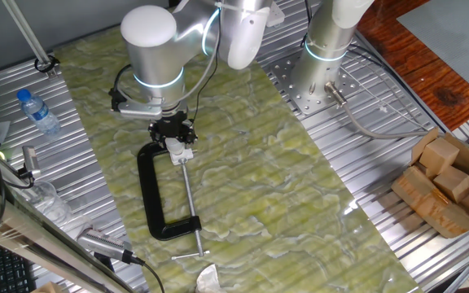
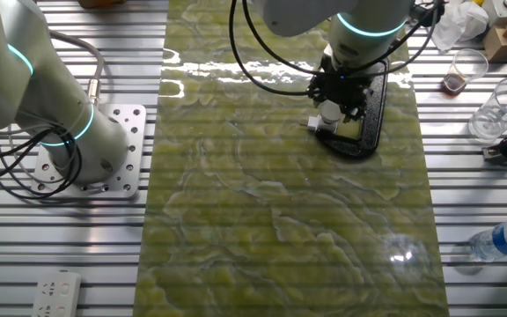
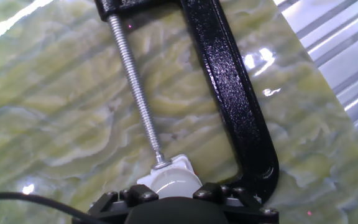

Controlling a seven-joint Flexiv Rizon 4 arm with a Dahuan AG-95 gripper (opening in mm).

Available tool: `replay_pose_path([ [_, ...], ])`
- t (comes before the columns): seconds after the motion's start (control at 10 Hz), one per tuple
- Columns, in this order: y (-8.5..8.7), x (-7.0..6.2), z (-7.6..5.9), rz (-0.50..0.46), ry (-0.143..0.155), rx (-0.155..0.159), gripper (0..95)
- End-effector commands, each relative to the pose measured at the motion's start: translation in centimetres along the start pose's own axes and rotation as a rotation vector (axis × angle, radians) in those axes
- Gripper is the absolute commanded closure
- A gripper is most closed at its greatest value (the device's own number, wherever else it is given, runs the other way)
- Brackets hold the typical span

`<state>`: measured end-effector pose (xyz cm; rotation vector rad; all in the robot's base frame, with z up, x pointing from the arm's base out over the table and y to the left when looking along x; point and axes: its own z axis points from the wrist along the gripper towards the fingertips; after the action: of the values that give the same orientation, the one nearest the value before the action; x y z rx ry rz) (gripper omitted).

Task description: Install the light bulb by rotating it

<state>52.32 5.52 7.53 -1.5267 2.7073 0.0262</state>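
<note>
The small white light bulb (image 3: 174,185) sits on top of the white blocky socket fitting (image 3: 178,165), which is held at the end of the screw of a black C-clamp (image 3: 229,81) lying on the green mat. My gripper (image 3: 175,194) is straight above it, and its black fingers (image 3: 140,194) close in on both sides of the bulb. In one fixed view the bulb shows under the gripper (image 1: 173,130), with the socket (image 1: 179,150) and clamp (image 1: 148,195) below it. In the other fixed view the bulb (image 2: 329,112) shows under the gripper (image 2: 336,95).
A second arm's base (image 1: 324,73) stands at the mat's far edge. A clear bottle with a blue cap (image 1: 37,110) lies on the metal table to the left. A cardboard box of wooden blocks (image 1: 450,183) is at the right. Plastic cups (image 2: 469,66) stand near the clamp.
</note>
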Motion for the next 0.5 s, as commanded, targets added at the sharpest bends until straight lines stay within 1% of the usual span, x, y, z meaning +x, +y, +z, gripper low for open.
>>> replay_pose_path([
  [0.1,-0.01,0.01,0.0,0.002,0.002,0.002,57.0],
  [0.3,-0.01,0.01,0.0,0.015,0.001,0.002,95.0],
  [0.5,-0.01,0.01,0.01,0.026,0.0,0.0,95.0],
])
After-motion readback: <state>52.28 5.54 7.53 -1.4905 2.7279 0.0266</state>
